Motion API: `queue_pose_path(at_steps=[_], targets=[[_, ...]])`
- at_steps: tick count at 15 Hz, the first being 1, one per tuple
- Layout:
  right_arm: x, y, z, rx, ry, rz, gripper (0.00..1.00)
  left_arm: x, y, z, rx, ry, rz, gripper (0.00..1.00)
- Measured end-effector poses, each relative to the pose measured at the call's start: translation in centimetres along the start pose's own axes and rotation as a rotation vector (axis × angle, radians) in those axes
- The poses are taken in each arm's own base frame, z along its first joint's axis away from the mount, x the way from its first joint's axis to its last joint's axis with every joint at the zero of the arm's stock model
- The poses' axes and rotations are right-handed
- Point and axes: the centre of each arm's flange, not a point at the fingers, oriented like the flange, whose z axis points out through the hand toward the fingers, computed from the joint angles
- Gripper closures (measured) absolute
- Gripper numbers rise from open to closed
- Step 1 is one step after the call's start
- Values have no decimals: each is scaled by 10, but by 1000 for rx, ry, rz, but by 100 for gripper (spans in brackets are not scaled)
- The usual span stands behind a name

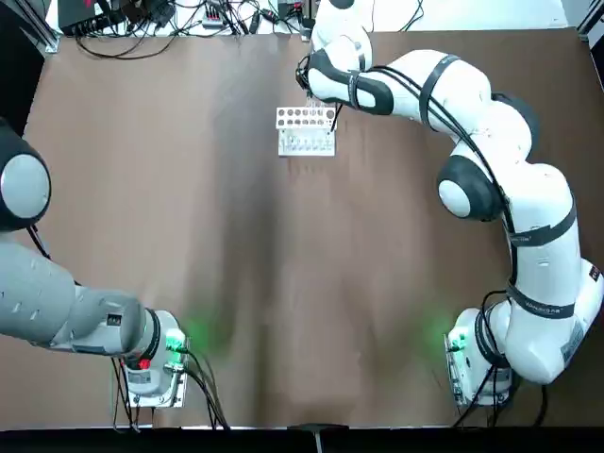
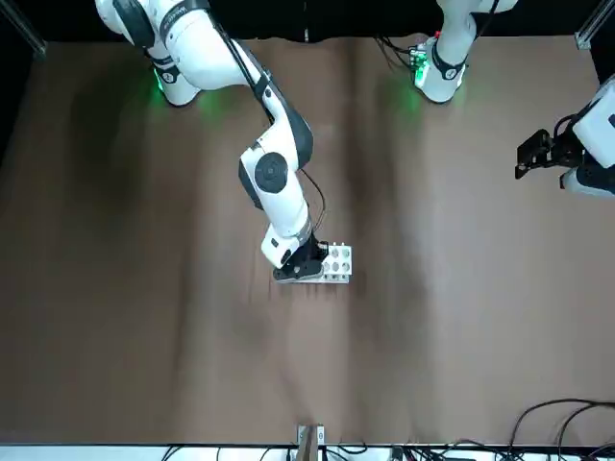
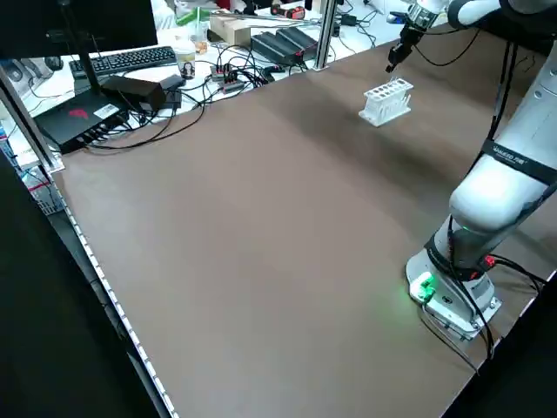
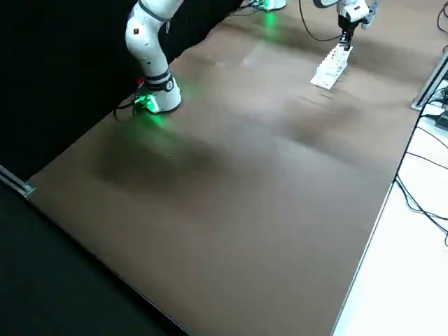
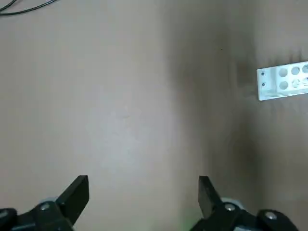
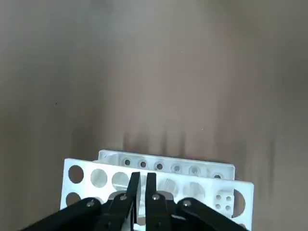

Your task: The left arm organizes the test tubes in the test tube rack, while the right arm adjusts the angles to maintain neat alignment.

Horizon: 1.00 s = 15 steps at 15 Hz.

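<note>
Seen from overhead, the white test tube rack [image 1: 307,148] sits at 12 o'clock. The right gripper [image 6: 144,174] is over it, fingers close with a thin gap. If it dips crooked, it could bump the rack over. The left gripper [image 5: 144,178] waits near 9 o'clock, fingers wide.

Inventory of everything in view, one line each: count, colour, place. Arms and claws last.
test tube rack: 1, white, far part of table
table: 1, brown, under both arms
desk: white, beyond table's far edge
monitor: 1, black, on desk
keyboard: 1, black, by monitor
cardboard box: 1, brown, on desk
left arm: 1, white, table's left
right arm: 1, white, reaching to rack
left claw: 1, black, open above table's left
right claw: 1, black, at rack
</note>
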Motion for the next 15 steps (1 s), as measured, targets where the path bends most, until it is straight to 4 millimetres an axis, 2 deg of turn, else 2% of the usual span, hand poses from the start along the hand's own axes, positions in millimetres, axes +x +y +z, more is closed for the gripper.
queue_pose_path(at_steps=[5, 10, 15], targets=[[-5, -1, 1, -15, -35, -4, 89, 0, 0, 0, 0, 0, 0, 0], [-7, -3, -16, -32, -70, -6, 89, 0, 0, 0, 0, 0, 0, 0], [-6, -2, -18, -34, -71, -3, 89, 0, 0, 0, 0, 0, 0, 0]])
